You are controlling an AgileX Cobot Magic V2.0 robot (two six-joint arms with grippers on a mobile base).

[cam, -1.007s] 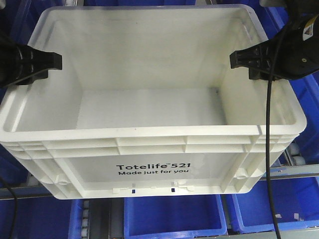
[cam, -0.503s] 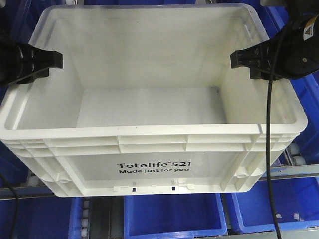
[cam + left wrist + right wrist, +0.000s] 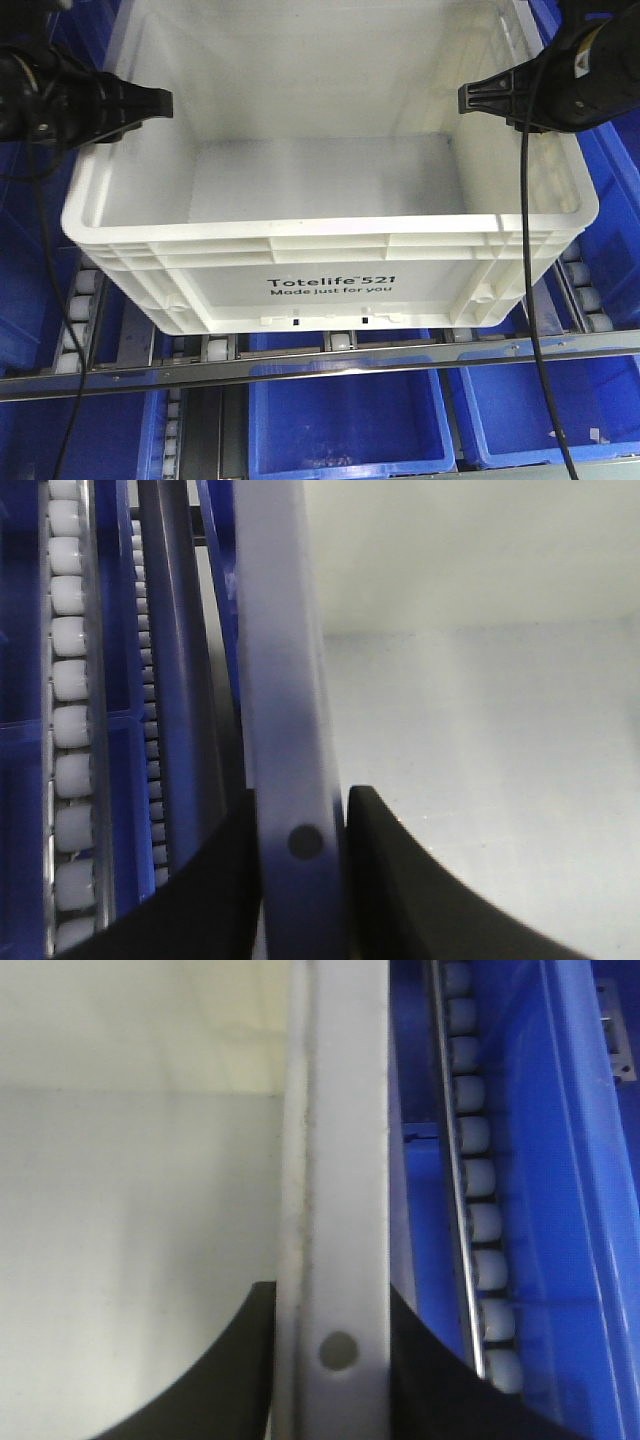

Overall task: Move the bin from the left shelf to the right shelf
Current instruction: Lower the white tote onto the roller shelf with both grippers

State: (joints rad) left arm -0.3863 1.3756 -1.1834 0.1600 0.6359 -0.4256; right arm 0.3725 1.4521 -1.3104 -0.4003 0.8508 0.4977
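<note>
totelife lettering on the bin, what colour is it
Black, printed on the white side wall of the bin. It shows best in the exterior front-facing view.

White bin (image 3: pixel 330 180), black "Totelife 521" print on side. Black left gripper (image 3: pixel 300 880) and right gripper (image 3: pixel 330 1370). Blue plastic bins (image 3: pixel 345 430) below. White rollers (image 3: pixel 75 330) in grey metal rails (image 3: pixel 300 365).

Front view cuts off the bin (image 3: pixel 330 290)'s far rim for you; both wrist views blur its rim.
</note>
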